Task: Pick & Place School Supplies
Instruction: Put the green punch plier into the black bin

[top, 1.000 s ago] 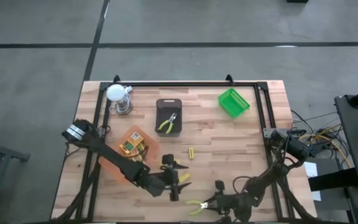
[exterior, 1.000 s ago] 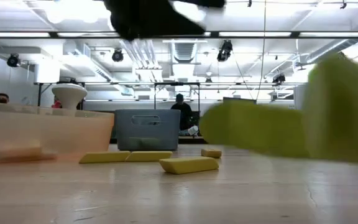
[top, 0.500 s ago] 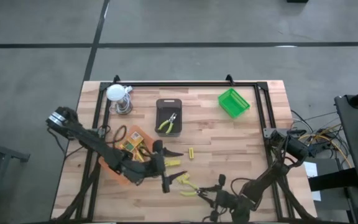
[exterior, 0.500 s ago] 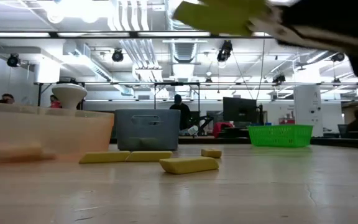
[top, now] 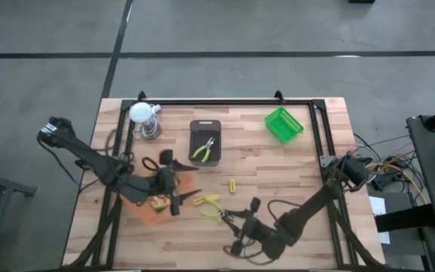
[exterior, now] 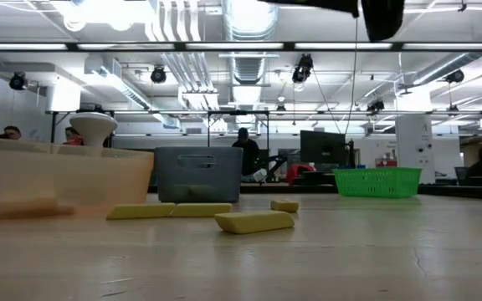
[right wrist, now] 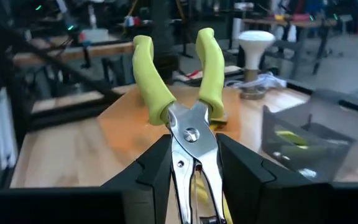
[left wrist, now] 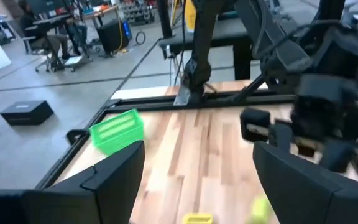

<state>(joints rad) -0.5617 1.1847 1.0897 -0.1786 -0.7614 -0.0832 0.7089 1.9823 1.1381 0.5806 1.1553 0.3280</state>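
right tool [right wrist: 188,180]: clamped on pliers [right wrist: 185,118] at the metal jaws, lifted off bench [top: 278,162]
left tool [left wrist: 197,168]: fingers apart, empty, over orange tray [top: 146,208]
handling: stiff, light; metal slippery, handles swing

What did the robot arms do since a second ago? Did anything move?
The right gripper, shut on the lime-handled pliers, lifted them off the table's front edge and carried them toward the middle. The left gripper, open and empty, pulled back over the orange tray. The black tray, green basket and yellow sticks stayed put.
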